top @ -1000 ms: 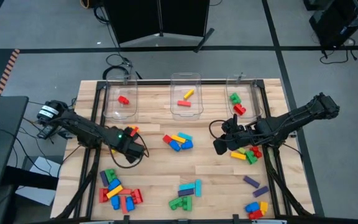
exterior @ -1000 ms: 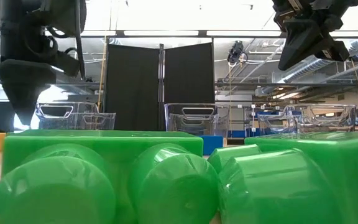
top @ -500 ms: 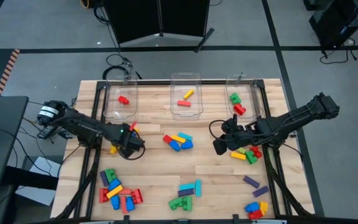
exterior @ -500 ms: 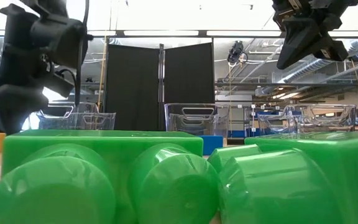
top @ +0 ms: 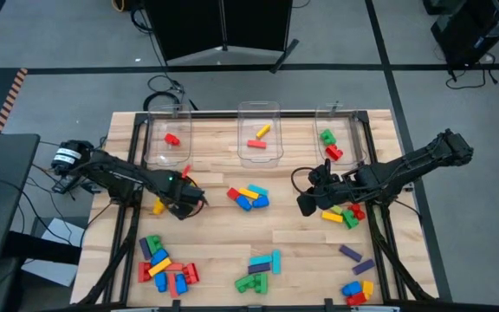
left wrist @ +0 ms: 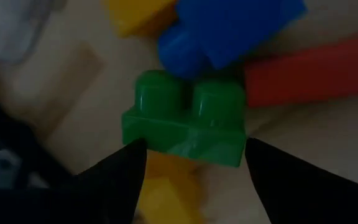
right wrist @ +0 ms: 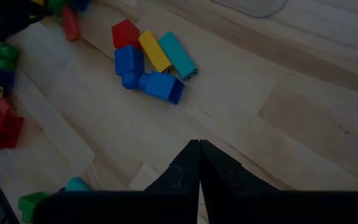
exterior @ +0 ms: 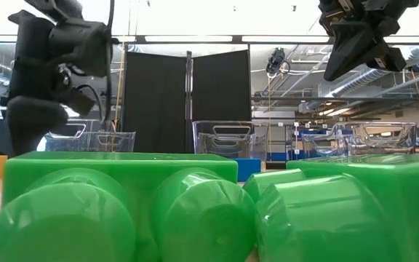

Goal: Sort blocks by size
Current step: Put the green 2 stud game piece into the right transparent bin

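Observation:
My left gripper (top: 184, 202) points down at the table's left middle, open. In the left wrist view its fingers (left wrist: 120, 171) stand at the two short ends of a green two-stud block (left wrist: 185, 121). That block lies among a blue block (left wrist: 229, 28), a red block (left wrist: 309, 71) and a yellow block (left wrist: 160, 193). My right gripper (top: 305, 204) hangs shut above the table's right middle with nothing in it. Loose blocks lie in groups at the middle (top: 249, 197), near left (top: 165, 265), near middle (top: 260, 270) and right (top: 345, 214). My left gripper comes at the green block's short ends (left wrist: 135, 134) from above, one finger on each side. I cannot tell whether the fingers touch it. The block lies on the table against the blue block.
Three clear bins stand along the far edge: left (top: 168, 149) with a red block, middle (top: 259, 156) with a red and a yellow one, right (top: 346, 139) with green and red ones. Large green blocks (exterior: 122, 211) fill the low view's foreground. More blocks lie near right (top: 356, 277).
My left gripper has sunk toward the table and shifted a little toward the far edge, staying open. My right gripper has kept still.

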Tool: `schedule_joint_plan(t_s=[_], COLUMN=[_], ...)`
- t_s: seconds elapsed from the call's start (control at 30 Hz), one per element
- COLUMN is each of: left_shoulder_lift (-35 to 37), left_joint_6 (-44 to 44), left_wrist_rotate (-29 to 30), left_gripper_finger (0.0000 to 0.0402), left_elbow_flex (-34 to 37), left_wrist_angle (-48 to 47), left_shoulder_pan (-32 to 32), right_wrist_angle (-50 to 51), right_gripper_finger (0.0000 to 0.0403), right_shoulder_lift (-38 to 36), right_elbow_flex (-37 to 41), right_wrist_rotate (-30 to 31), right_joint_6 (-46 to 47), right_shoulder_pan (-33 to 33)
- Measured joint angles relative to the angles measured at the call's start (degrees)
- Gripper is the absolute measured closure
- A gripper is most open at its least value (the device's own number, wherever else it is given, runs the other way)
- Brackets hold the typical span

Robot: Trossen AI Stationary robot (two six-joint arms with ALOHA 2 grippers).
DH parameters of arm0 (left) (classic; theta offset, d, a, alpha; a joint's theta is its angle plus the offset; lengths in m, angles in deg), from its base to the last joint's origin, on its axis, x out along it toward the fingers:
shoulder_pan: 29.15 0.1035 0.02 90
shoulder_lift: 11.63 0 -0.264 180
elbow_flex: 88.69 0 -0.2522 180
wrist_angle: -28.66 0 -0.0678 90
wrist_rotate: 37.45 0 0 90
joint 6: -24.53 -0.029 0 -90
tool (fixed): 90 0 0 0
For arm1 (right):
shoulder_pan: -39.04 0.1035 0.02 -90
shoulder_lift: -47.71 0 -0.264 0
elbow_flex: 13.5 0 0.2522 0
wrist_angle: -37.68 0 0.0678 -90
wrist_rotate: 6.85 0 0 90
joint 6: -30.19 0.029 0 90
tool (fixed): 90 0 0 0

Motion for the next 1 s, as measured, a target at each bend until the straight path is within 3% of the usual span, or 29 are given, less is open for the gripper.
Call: schedule_joint_plan(t_s=[0.2,0.33,0.5,0.77,1.0], left_shoulder_lift=[-0.09,-0.09,-0.07,-0.07,-0.07], left_joint_6=[0.11,-2.11,-15.71,-43.89,-50.81], left_wrist_rotate=[-3.83,-2.11,2.42,0.94,-0.45], left_gripper_finger=[0.012,0.012,0.012,0.012,0.012], left_elbow_flex=[-4.51,-8.2,-12.05,-9.11,-4.23], left_wrist_angle=[0.16,-2.41,-7.05,-4.19,0.35], left_shoulder_pan=[-1.22,-1.61,-1.57,-1.43,-1.41], right_wrist_angle=[0.02,0.02,0.04,0.02,0.02], right_gripper_finger=[0.0385,0.0385,0.0382,0.0386,0.0382], right_shoulder_lift=[0.0,0.0,0.0,0.0,0.0], right_elbow_flex=[0.0,0.0,0.0,0.0,0.0], right_wrist_rotate=[0.0,0.0,0.0,0.0,0.0], right_joint_6=[-0.02,-0.02,-0.49,-1.03,-1.03], right_shoulder_pan=[0.0,0.0,0.0,0.0,0.0])
